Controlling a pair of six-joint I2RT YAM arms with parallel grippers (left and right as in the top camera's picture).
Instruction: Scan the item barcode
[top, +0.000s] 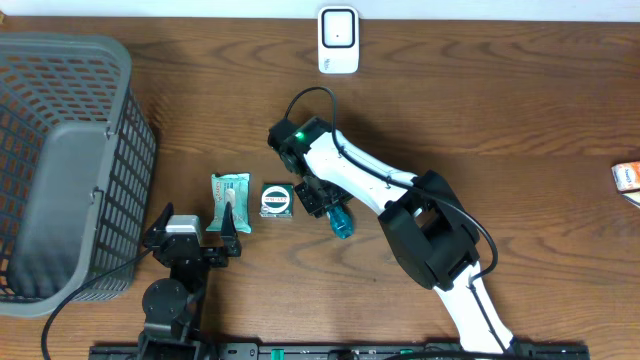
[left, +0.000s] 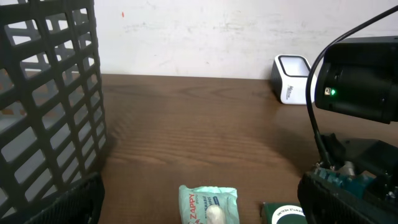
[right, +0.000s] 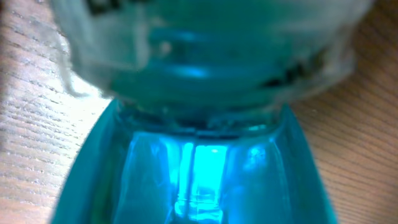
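Note:
A teal translucent bottle (top: 341, 222) lies on the wooden table near the middle. My right gripper (top: 320, 197) is right at its upper end. The bottle (right: 199, 162) fills the right wrist view and hides the fingers, so the grip cannot be judged. A white barcode scanner (top: 338, 41) stands at the far edge, and the left wrist view also catches the scanner (left: 292, 79). My left gripper (top: 197, 232) stands open near the front, with a mint wipes pack (top: 229, 200) just ahead of it. The wipes pack (left: 209, 204) lies between the open fingers' line.
A grey mesh basket (top: 60, 170) fills the left side. A dark green round-label tin (top: 276, 199) lies between the wipes pack and the bottle. An orange-and-white box (top: 628, 180) pokes in at the right edge.

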